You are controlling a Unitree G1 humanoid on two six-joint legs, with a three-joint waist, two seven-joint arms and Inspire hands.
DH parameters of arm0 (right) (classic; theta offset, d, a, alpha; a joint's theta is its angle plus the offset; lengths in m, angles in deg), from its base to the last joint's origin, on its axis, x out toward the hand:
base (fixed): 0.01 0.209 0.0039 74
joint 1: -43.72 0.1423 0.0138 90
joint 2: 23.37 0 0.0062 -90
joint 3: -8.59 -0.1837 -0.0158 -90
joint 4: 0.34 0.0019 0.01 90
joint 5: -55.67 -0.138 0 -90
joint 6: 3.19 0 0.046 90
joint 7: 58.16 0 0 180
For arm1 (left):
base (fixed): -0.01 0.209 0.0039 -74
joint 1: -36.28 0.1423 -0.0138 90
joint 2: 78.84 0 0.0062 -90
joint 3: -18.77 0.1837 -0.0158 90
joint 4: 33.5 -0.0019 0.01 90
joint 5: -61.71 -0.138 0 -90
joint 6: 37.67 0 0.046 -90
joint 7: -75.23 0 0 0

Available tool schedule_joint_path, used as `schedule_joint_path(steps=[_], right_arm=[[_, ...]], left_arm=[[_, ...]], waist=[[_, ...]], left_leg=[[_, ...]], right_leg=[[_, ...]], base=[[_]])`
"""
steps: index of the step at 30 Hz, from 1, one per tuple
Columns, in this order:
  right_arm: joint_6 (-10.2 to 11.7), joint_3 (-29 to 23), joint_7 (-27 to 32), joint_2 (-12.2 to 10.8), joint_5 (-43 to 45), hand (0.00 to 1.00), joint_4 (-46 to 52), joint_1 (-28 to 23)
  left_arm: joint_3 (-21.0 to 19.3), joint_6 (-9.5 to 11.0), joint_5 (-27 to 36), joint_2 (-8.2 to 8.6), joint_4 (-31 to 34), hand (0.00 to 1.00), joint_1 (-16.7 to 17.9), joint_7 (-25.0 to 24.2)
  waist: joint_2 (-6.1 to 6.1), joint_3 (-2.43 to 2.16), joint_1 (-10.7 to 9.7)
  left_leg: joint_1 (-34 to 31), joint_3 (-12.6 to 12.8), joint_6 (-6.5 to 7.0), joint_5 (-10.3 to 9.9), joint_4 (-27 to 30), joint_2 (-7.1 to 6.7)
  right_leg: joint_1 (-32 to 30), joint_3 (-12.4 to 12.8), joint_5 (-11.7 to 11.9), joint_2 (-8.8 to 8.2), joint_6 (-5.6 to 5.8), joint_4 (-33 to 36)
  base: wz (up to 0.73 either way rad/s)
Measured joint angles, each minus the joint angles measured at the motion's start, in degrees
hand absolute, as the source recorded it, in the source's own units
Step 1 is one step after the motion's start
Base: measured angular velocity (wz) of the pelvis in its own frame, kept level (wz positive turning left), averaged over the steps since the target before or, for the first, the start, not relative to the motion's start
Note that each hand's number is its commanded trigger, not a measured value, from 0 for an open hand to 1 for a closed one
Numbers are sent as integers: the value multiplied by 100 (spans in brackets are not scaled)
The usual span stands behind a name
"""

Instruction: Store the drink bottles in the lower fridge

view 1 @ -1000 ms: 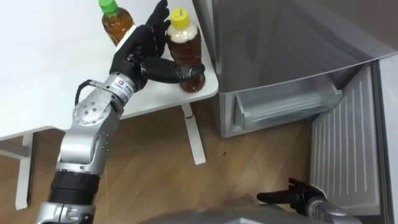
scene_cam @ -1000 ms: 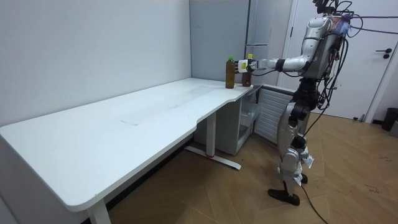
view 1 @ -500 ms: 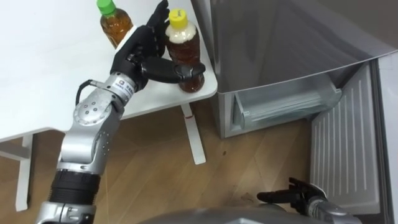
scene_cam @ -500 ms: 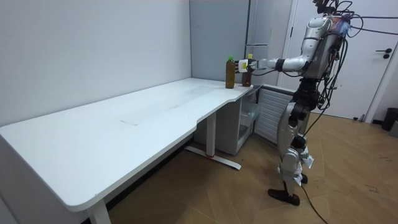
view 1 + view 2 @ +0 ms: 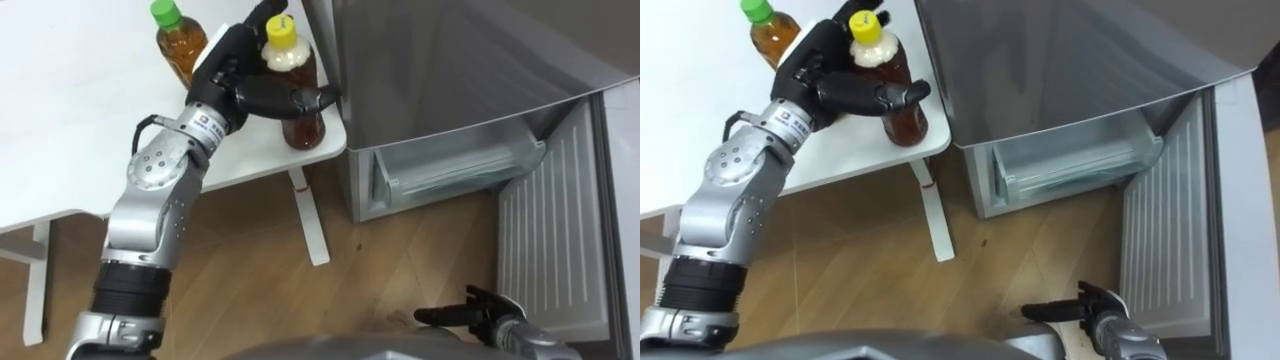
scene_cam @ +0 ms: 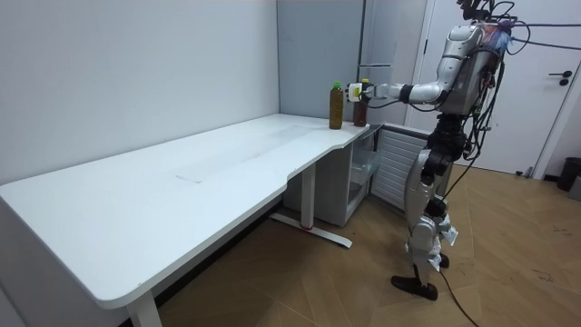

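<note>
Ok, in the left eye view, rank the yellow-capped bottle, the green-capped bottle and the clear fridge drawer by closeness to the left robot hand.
1. The yellow-capped bottle: the left robot hand is open round it, thumb across its front.
2. The green-capped bottle: standing on the white table, just left of the hand.
3. The clear fridge drawer: far off to the lower right.

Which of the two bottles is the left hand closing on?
The yellow-capped bottle at the corner of the table by the fridge: the left hand is open round it. The green-capped bottle stands free.
</note>
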Motion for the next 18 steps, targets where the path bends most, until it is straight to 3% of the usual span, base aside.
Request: schedule_joint_path(steps=[8, 18], right_arm=[[0, -2, 1, -10, 1, 0, -65, 16], [-1, -11, 25, -2, 5, 0, -73, 15]], left_arm=[[-3, 9, -1, 10, -145, 100, -38, 14], [0, 9, 5, 16, -172, 100, -42, 5]], waist=[[-125, -10, -12], [-138, -34, -19]], left_leg=[[20, 38, 0, 0, -1, 0], [17, 42, 0, 0, 0, -1]], right_leg=[[6, 48, -1, 0, 2, 5], [3, 53, -2, 0, 3, 3]], base=[[-3], [0]])
